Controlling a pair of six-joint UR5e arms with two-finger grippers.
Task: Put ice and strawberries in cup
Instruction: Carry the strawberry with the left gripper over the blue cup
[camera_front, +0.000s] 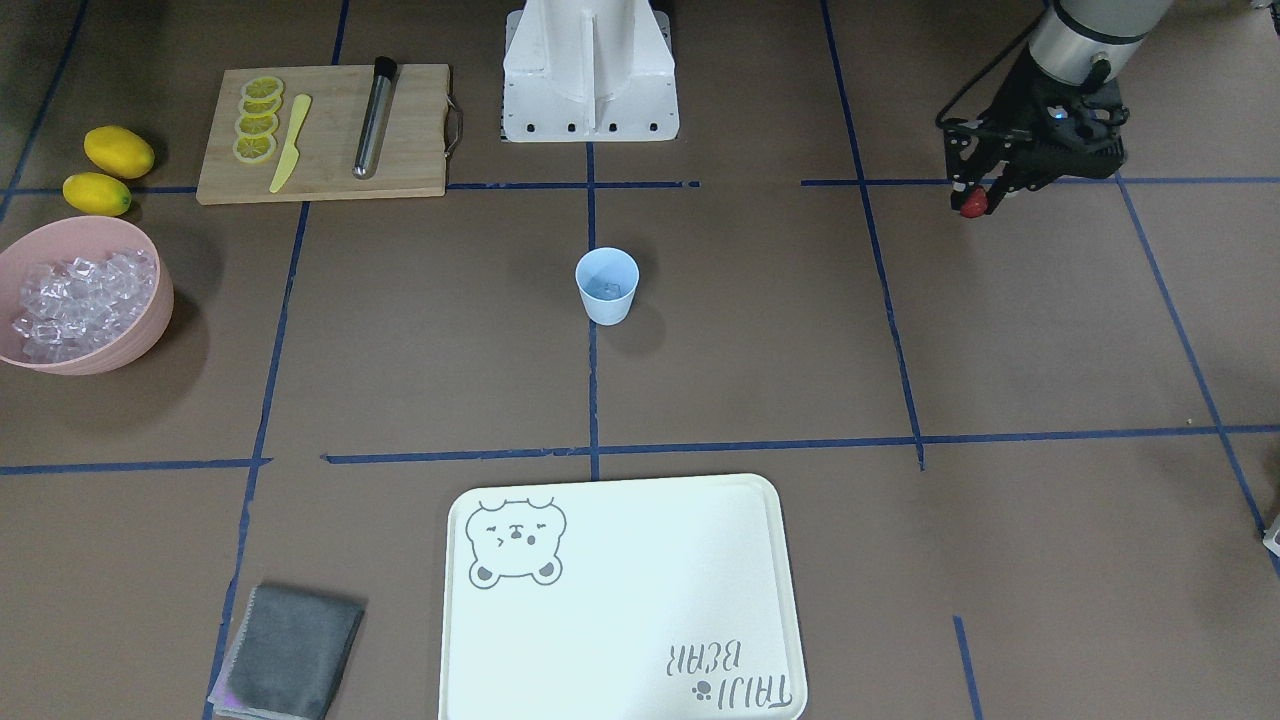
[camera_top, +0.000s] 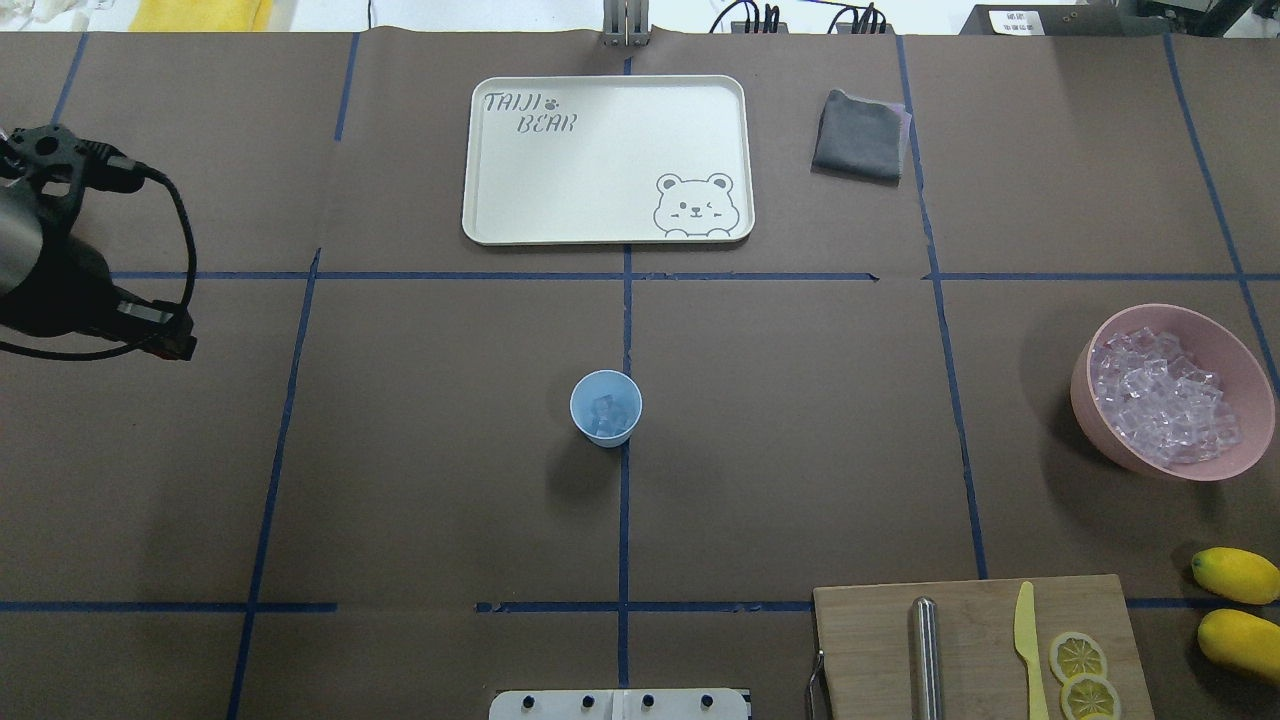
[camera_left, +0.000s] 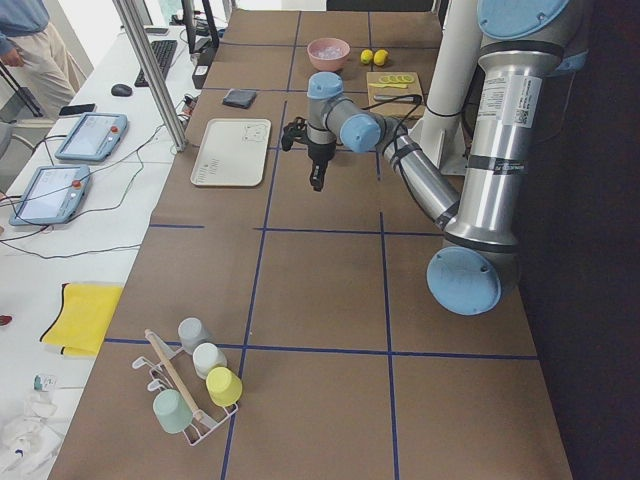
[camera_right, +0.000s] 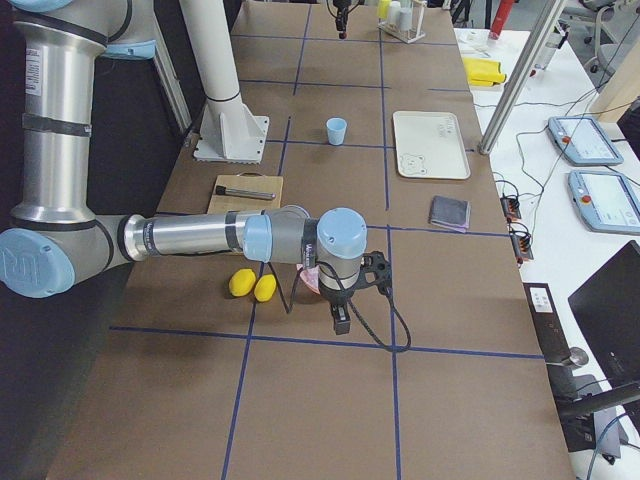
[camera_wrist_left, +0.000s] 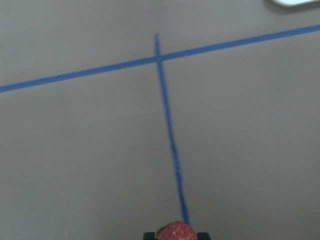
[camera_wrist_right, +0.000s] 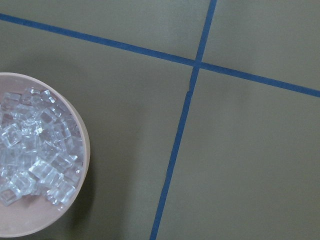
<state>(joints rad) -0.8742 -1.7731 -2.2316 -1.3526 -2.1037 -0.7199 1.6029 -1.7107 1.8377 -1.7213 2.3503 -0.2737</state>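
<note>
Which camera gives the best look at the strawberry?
The left wrist view: the strawberry is close, red and seeded, though cut by the frame's bottom edge. The front-facing view shows it as a small red spot in the left gripper. Elsewhere it is too small to tell.

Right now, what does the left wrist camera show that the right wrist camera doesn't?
Only the left wrist view: the strawberry pinched in the left gripper at the bottom edge, and a corner of the white tray at top right.
Only the right wrist view: the pink bowl at the left edge, holding a heap of ice cubes.
Both: the brown table cover with crossing blue tape lines.
Neither shows the cup.
</note>
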